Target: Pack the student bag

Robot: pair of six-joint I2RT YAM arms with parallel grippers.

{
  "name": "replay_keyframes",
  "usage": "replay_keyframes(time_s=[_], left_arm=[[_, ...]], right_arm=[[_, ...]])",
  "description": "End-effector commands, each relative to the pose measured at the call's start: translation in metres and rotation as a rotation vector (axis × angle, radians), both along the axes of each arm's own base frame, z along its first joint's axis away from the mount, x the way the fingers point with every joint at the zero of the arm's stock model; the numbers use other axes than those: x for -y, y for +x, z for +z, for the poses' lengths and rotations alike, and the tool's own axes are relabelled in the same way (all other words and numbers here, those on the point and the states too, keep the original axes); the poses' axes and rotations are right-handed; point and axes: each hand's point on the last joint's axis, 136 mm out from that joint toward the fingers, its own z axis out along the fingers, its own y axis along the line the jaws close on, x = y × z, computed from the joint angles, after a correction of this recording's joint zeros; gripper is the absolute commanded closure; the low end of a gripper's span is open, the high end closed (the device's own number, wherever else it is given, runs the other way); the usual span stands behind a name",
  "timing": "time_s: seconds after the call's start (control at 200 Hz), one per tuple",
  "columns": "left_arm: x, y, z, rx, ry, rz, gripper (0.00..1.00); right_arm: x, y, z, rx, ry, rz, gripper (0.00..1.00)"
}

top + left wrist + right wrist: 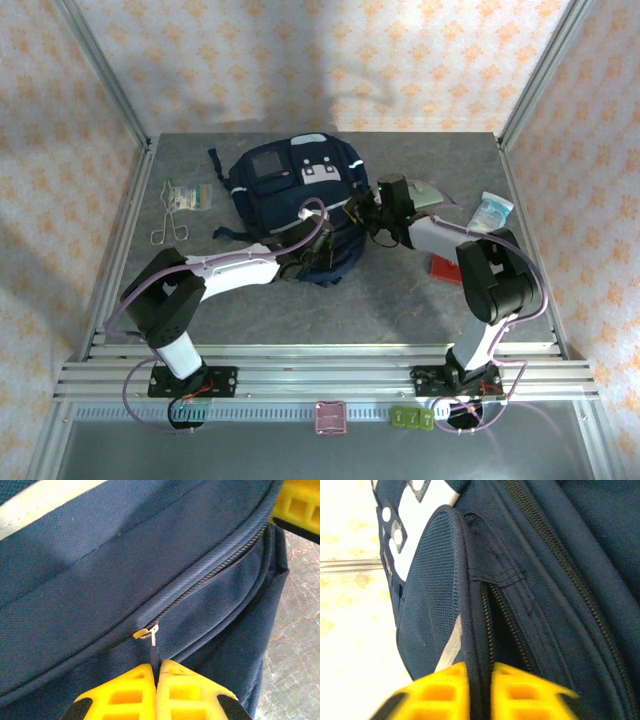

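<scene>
Your student bag lies flat near the middle of the surface. It is navy with white patches and a square mesh pocket toward 12 o'clock, and its long axis runs 12 to 6. In the left wrist view the zipper track climbs from the slider toward 2 o'clock, and your pull must follow that line. The zipper pull sits at 12 o'clock from the left end effector, which is clamped on it. The right end effector pinches a bag seam beside the side mesh, at the bag's 3 o'clock edge. Whether the track behind the slider has parted is hard to tell.
</scene>
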Motion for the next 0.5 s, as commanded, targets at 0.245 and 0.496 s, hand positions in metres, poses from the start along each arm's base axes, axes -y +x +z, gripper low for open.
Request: replay_keyframes(time_s=[0.245, 0.496], left_arm=[[-0.083, -0.017, -0.013, -0.017, 0.123, 0.189, 1.0], [-0.184, -0.025, -0.022, -0.037, 0.128, 0.462, 1.0]], right_arm=[[-0.005, 0.002, 0.006, 0.031, 0.046, -0.01, 1.0], [0.001, 0.012, 0.019, 0.066, 0.051, -0.033, 1.0]])
